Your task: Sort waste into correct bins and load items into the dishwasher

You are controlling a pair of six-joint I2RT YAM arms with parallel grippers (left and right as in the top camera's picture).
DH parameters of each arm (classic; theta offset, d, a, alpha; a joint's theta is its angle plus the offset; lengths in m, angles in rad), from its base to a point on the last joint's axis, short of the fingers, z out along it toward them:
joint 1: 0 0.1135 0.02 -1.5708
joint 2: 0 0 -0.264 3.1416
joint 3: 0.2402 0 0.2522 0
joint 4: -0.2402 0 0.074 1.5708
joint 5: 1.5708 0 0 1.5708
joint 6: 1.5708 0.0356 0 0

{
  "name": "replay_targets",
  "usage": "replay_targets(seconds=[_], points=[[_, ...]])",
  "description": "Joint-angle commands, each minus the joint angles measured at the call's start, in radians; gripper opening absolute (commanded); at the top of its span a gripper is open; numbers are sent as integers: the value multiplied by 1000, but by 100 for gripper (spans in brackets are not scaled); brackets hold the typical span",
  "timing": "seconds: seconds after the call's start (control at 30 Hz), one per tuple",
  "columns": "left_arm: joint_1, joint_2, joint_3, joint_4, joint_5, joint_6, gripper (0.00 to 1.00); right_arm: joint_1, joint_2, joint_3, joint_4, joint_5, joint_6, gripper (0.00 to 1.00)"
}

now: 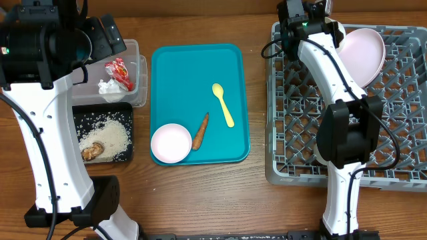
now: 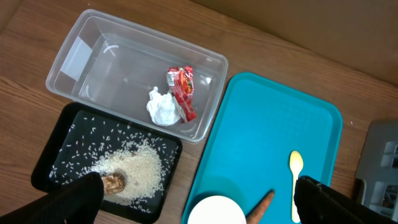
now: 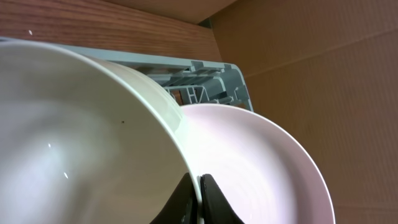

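Pinching the rim of a white bowl (image 3: 74,137), the right claw (image 3: 200,186) is closed tight on it at the far edge of the grey dish rack (image 1: 400,133), which fills the right side of the tabletop (image 1: 267,213). Just right of that bowl the pink plate (image 3: 261,168) leans in the rack near the tabletop's far edge. The left claw (image 2: 199,182) hangs spread wide with nothing between its fingers, over the left side of the tabletop. Below it, toward the far left corner, the clear tub (image 2: 93,62) holds the red wrapper (image 2: 181,90) and the crumpled napkin (image 2: 163,107), touching each other. The black tray (image 2: 62,155) sits against the tub's near side, carrying rice (image 2: 140,165) and a brown scrap (image 2: 113,182). At the middle of the tabletop the teal tray (image 1: 193,73) bears the yellow spoon (image 1: 223,103), the carrot (image 1: 200,131) and a second bowl (image 1: 171,143), the carrot just beside that bowl.
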Motion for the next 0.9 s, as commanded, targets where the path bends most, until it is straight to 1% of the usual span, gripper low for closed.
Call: replay_targets(seconds=[0.0,0.23,0.47,0.6,0.73,0.87], points=[[0,5,9,1,8,-14,100,4,-5,5,-21,-4,-5,6],[0,5,10,0,8,-14,100,-7,-5,5,-43,-2,-5,5],[0,5,10,1,8,-14,100,3,-5,5,-102,-2,-2,4],[0,5,9,1,8,-14,100,6,-5,5,-124,-6,41,4],[0,5,10,1,8,-14,100,5,-5,5,-127,-72,55,4],[0,5,10,1,8,-14,100,6,-5,5,-132,-90,89,4]])
